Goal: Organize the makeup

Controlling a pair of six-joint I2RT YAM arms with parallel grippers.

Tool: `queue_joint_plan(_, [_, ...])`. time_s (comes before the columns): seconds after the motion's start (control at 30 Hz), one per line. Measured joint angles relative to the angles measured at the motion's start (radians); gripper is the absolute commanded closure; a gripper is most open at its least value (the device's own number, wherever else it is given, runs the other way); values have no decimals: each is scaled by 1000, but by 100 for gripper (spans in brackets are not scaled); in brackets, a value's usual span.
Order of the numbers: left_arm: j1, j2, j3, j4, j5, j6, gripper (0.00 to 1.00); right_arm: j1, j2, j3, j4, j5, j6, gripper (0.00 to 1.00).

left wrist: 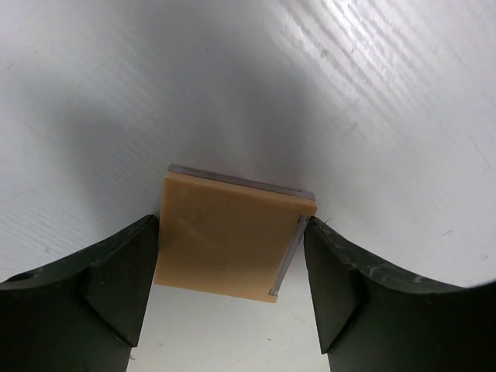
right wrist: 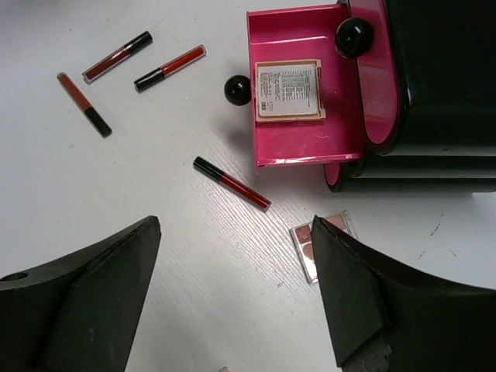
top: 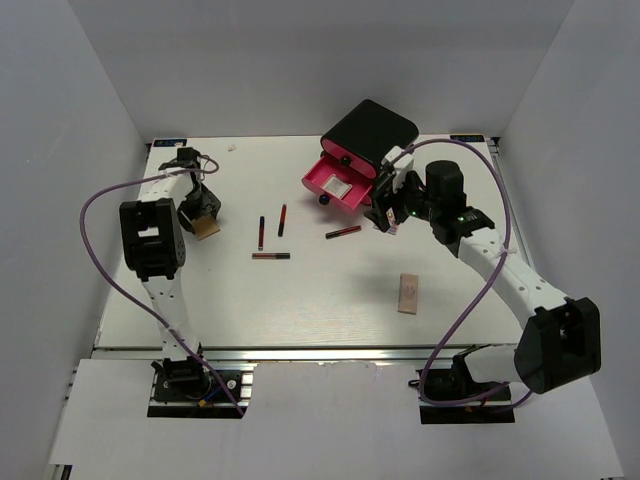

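White table [top: 300, 300], white walls on three sides, seen from the overhead camera.

Left gripper [top: 204, 218]: positioned at 10 o'clock on the table. In its wrist view both fingers [left wrist: 116, 279] press against opposite edges of a square beige palette [left wrist: 232, 236] with a clear hinged edge. The jaws are closed onto it at roughly the palette's width. Whether the palette is lifted or resting on the surface cannot be told.

Right gripper [top: 385, 218]: positioned at 2 o'clock, just in front of the black box [top: 368, 132]. Its jaws stand wide apart, holding and touching nothing. A small palette [right wrist: 318, 244] lies flat on the table just beside its right-hand finger, near the foot of the box.

The box has one pink drawer [right wrist: 294, 31] pulled out toward 7 o'clock. A labelled palette [right wrist: 288, 90] lies flat inside it.

Remaining items on the table:
- Three dark-and-red sticks [top: 271, 256] are grouped near the centre, apart from one another.
- A fourth stick [top: 343, 231] lies at 7 o'clock from the open drawer.
- A beige palette [top: 407, 293] lies alone at 4 o'clock, well apart from both grippers.
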Motion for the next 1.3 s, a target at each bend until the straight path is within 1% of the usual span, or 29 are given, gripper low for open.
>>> queue_joint_plan(0.07, [-5,-27,-42,23,0,7,64,-1,-6,-8,0,-2,4,17])
queue_joint_plan(0.1, [-7,-42,-65,31,7,9,76,-1,-8,-10,-1,-3,4,17])
queue_joint_plan(0.17, [-10,-75,-110,51,31,14,84,-5,-13,-11,0,-5,6,17])
queue_joint_plan(0.2, [-10,-97,-141,61,61,13,88,-5,-18,-13,0,-7,6,17])
queue_joint_plan(0.27, [-10,-148,-202,82,149,-14,94,-9,-34,-23,2,-9,7,20])
queue_joint_plan(0.3, [-12,-174,-232,99,205,-37,95,-13,-42,-27,2,-11,8,22])
queue_joint_plan(0.33, [-18,-210,-269,126,270,-71,97,-16,-50,-32,5,-12,11,28])
queue_joint_plan(0.37, [-28,-239,-293,155,315,-112,97,-21,-58,-37,8,-14,14,32])
queue_joint_plan(0.4, [-45,-268,-312,195,362,-159,98,-26,-64,-42,10,-15,20,40])
queue_joint_plan(0.43, [-66,-290,-321,234,401,-203,98,-29,-68,-45,12,-15,25,46])
queue_joint_plan(0.47, [-96,-310,-324,282,437,-256,98,-33,-72,-50,17,-15,30,55])
queue_joint_plan(0.5, [-130,-324,-324,335,467,-306,98,-35,-75,-55,22,-15,34,74])
queue_joint_plan(0.57, [-204,-337,-320,452,521,-411,98,-40,-80,-62,26,-12,41,91])
queue_joint_plan(0.6, [-238,-335,-313,498,537,-454,99,-43,-84,-68,31,-9,49,96])
queue_joint_plan(0.63, [-270,-326,-298,544,554,-499,99,-46,-89,-76,36,-4,56,100])
queue_joint_plan(0.73, [-360,-264,-218,640,587,-605,99,-57,-111,-105,49,16,66,100])
queue_joint_plan(0.83, [-420,-157,-71,684,595,-677,98,-78,-138,-129,51,32,75,100])
queue_joint_plan(0.93, [-451,-59,61,697,592,-719,95,-98,-156,-145,52,41,83,100])
queue_joint_plan(0.97, [-455,-36,90,693,590,-727,89,-102,-161,-150,53,42,84,100])
queue_joint_plan(1.03, [-463,5,146,676,581,-738,80,-111,-171,-159,52,43,86,100])
queue_joint_plan(1.07, [-464,18,163,661,577,-740,73,-114,-173,-162,52,43,87,100])
queue_joint_plan(1.1, [-465,26,172,647,573,-741,57,-117,-174,-163,52,43,88,100])
queue_joint_plan(1.17, [-465,29,174,619,560,-743,49,-123,-177,-166,53,44,89,100])
queue_joint_plan(1.2, [-465,29,174,607,554,-746,39,-124,-178,-168,52,44,89,100])
queue_joint_plan(1.27, [-465,28,171,595,547,-746,28,-127,-178,-169,52,44,89,100])
queue_joint_plan(1.3, [-465,27,166,591,542,-746,19,-129,-178,-169,52,44,89,100])
